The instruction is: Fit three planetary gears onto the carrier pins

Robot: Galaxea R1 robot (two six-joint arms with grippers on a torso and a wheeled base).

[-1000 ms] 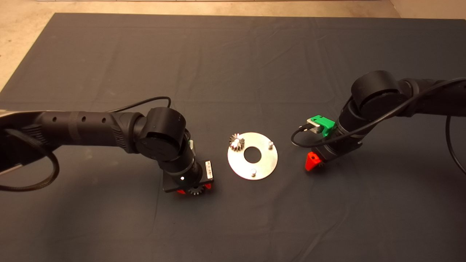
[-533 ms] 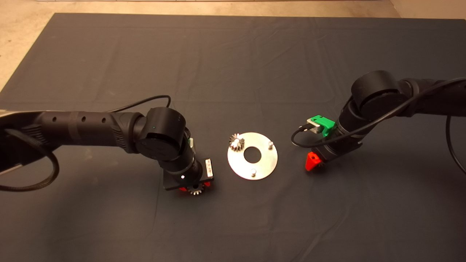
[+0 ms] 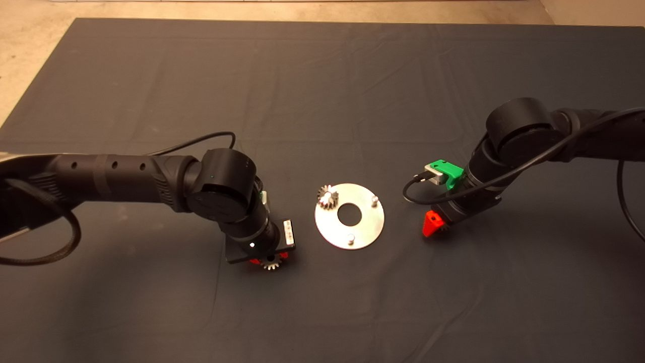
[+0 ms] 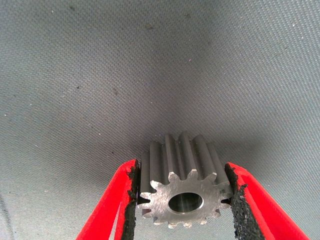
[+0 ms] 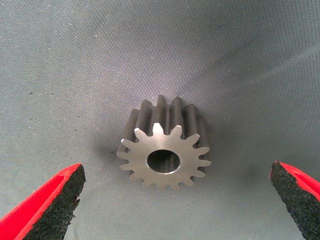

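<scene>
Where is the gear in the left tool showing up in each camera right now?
Head view: gear pokes out under the left tool, left of and nearer than the round plate.
Left wrist view: gear between both pads.
Right wrist view: not in it; that is another gear.
Shared landmark: dark mat.

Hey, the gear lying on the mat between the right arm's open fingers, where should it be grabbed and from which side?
Grip the gear across its toothed rim, coming straight down from above. It lies flat on the mat, hole up, so only opposite toothed sides are reachable. The right end effector is open, its pads straddling the gear; it should shift toward the gear before closing to pinch it squarely.
</scene>
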